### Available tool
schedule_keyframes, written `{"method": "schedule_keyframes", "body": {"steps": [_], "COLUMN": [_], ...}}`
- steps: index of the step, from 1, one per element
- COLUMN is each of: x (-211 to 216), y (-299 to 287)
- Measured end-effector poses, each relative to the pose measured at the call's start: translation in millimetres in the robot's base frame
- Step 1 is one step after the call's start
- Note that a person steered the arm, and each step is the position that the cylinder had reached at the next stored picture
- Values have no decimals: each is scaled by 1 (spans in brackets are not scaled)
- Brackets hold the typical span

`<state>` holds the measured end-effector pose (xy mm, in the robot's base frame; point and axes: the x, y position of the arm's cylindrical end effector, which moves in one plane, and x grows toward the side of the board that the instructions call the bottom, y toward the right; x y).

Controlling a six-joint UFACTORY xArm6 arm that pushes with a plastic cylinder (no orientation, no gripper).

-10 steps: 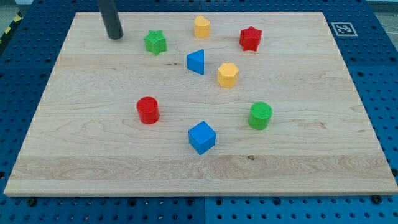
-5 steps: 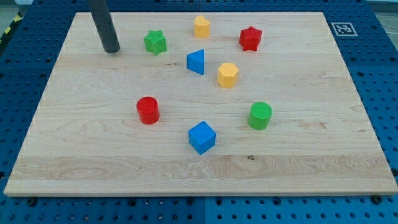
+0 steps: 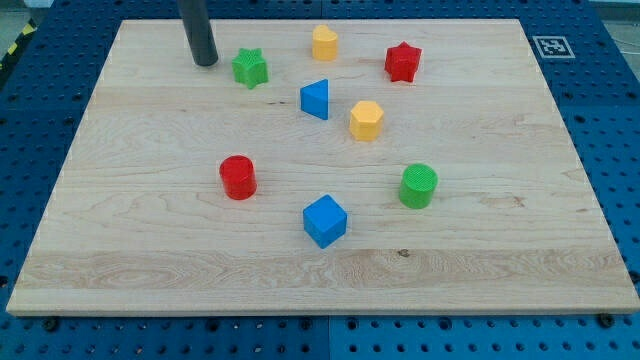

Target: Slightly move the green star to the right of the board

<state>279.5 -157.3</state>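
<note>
Rod: my dark rod enters from the view's top and slants down to the board (image 3: 90,250); it has no jaws and holds nothing.
My tip (image 3: 206,63): rests on the board near the view's top left, bare, touching no block.
Green star (image 3: 250,68): lies in the top part of the board, left of centre, just beside my tip on the view's right; a narrow strip of wood shows between them, so they are apart.
Tip versus star: my tip sits at about the same height in the view as the star, on its left side.
Yellow block, top (image 3: 324,43): right of the star, near the top edge; shape unclear, roughly a rounded pentagon.
Red star (image 3: 402,62): further right, near the top.
Blue triangle (image 3: 315,100): below and right of the green star.
Yellow hexagon (image 3: 366,120): just right of the triangle, slightly lower.
Red cylinder (image 3: 238,177): mid-board, left of centre, well apart from my tip.
Green cylinder (image 3: 418,186): mid-board, right of centre.
Blue cube (image 3: 324,221): lowest block, between the two cylinders.
Marker (image 3: 549,46): black-and-white tag at the board's top right corner.
</note>
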Motion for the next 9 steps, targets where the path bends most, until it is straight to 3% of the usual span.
{"method": "schedule_keyframes", "body": {"steps": [2, 5, 9], "x": [7, 57, 174], "y": [15, 33, 33]}}
